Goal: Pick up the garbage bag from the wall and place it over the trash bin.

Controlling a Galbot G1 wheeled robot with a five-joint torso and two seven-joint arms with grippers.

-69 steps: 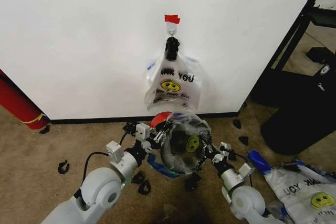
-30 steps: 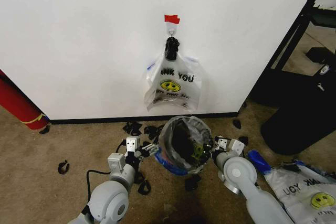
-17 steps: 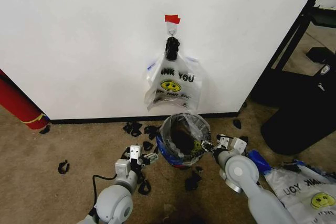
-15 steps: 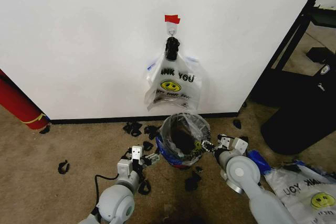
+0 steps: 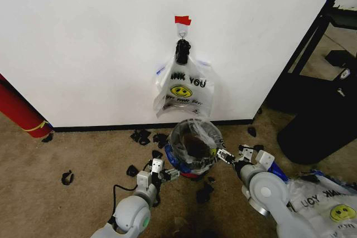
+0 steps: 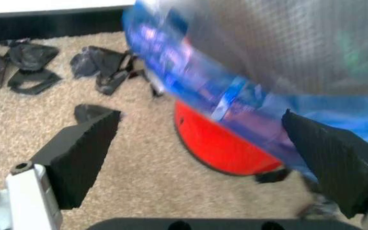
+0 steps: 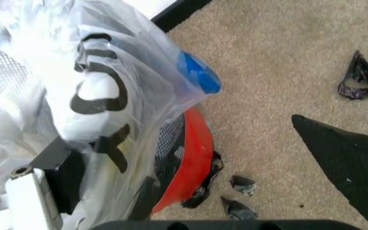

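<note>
Your garbage bag sits draped over the trash bin on tan carpet, just below the white wall. Another bag hangs from the hook under red tape. Black scraps litter the floor. Left gripper is spread wide, holding nothing, beside the bin's red base. Right gripper is spread too, one finger pressed against the bag's plastic.
</note>
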